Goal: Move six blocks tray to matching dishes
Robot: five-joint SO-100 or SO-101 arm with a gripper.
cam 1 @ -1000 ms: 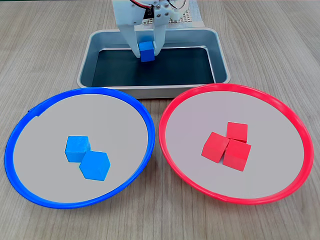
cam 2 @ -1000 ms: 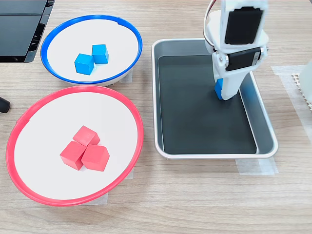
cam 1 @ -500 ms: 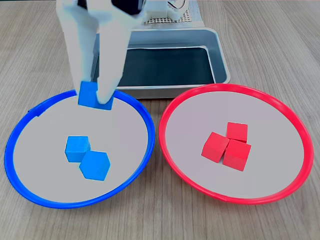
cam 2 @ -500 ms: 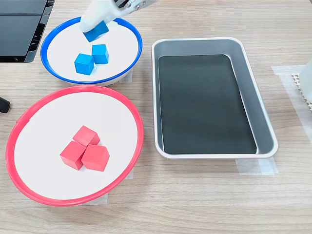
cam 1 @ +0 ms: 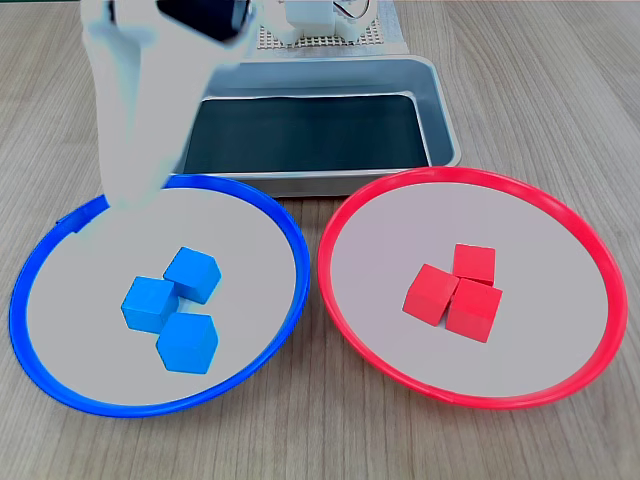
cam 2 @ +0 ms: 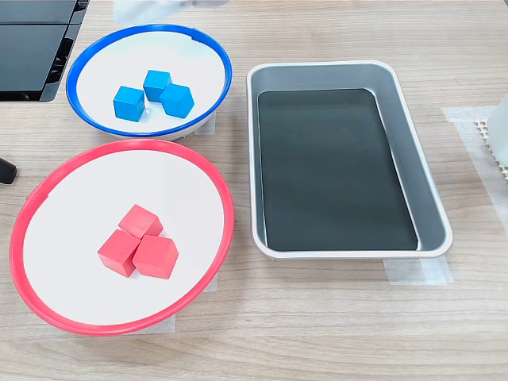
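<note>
Three blue cubes (cam 1: 187,342) (cam 2: 156,83) lie bunched together in the blue-rimmed dish (cam 1: 240,240) (cam 2: 190,63). Three red cubes (cam 1: 473,310) (cam 2: 155,256) sit clustered in the red-rimmed dish (cam 1: 540,240) (cam 2: 79,198). The silver tray (cam 1: 440,110) (cam 2: 429,198) shows a bare black bottom. My white gripper (cam 1: 150,190) hangs motion-blurred above the blue dish's far left rim, nearly closed and holding nothing. It is a faint smear at the top edge in the other fixed view (cam 2: 151,8).
A white mesh thing (cam 1: 330,40) (cam 2: 496,135) stands behind the tray. A black flat object (cam 2: 32,48) lies beside the blue dish, and a small dark thing (cam 2: 6,171) sits at the left edge. Wooden tabletop surrounds the dishes.
The gripper carried a blue cube from the tray to the blue dish and let it go. It now lies with the other two, which shifted slightly. The gripper has risen.
</note>
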